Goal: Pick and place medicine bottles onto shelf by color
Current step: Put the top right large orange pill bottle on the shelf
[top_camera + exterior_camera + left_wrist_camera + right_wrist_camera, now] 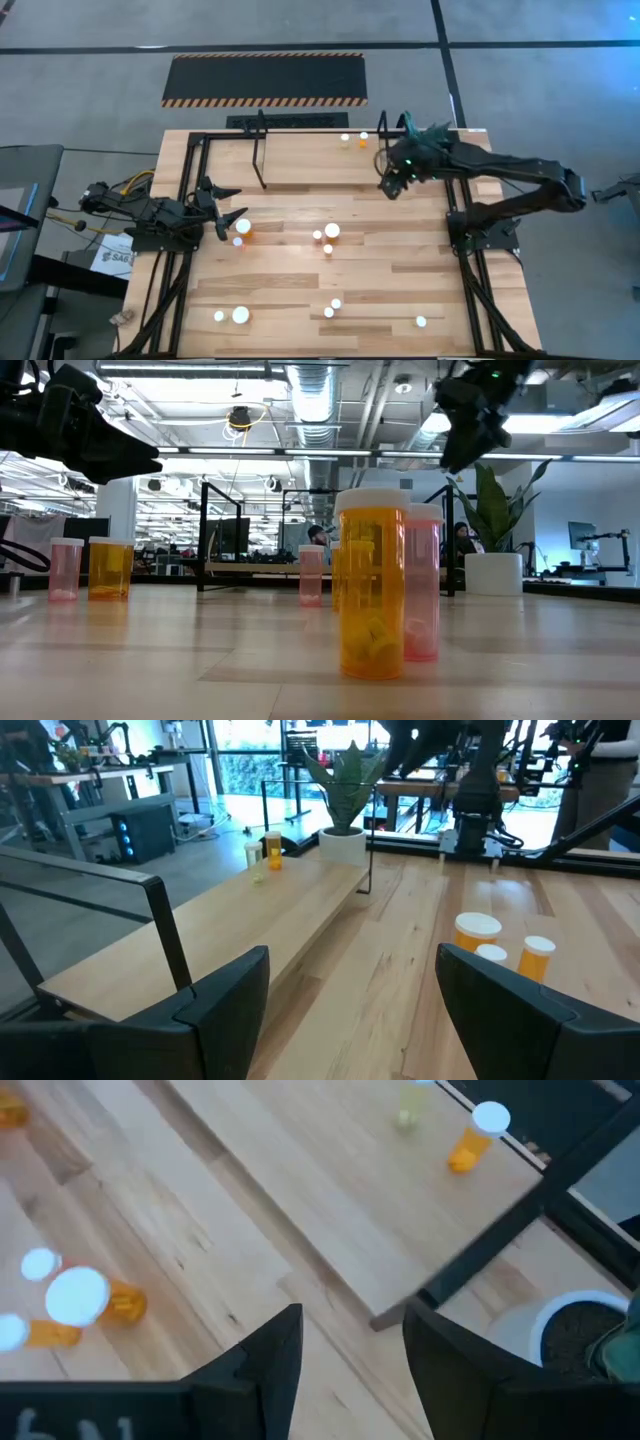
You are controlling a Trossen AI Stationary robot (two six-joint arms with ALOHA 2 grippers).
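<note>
Medicine bottles, high view: white caps dot the tabletop (420, 290); two bottles stand on the shelf (300, 160) near its right end, one pale (345, 139) and one orange (363, 138).
Middle cluster, high view: three bottles (327, 237) stand near the tabletop's centre; an orange bottle (243, 228) stands toward the left edge; five more sit along the near edge.
Shelf, high view: a pale board in a black rod frame along the far edge of the tabletop.
Left gripper, high view: the left gripper (228, 207) hangs by the left edge, just beside the orange bottle, fingers spread wide and empty.
Right gripper, high view: the right gripper (390, 187) is raised near the shelf's right end; from above I cannot tell how its fingers stand.
Low view: a tall orange bottle (372, 582) stands closest, a pink one (421, 582) touching or just behind it; a pink bottle (66, 568) and an amber one (110, 568) stand at the left.
Left wrist view: the fingers (225, 1005) are apart with nothing between them; two orange bottles (477, 937) lie beyond; a white plant pot (342, 843) stands past the shelf's end.
Right wrist view: the fingers (272, 1355) stand apart and hold nothing; the shelf corner and its orange bottle (478, 1135) lie below.
</note>
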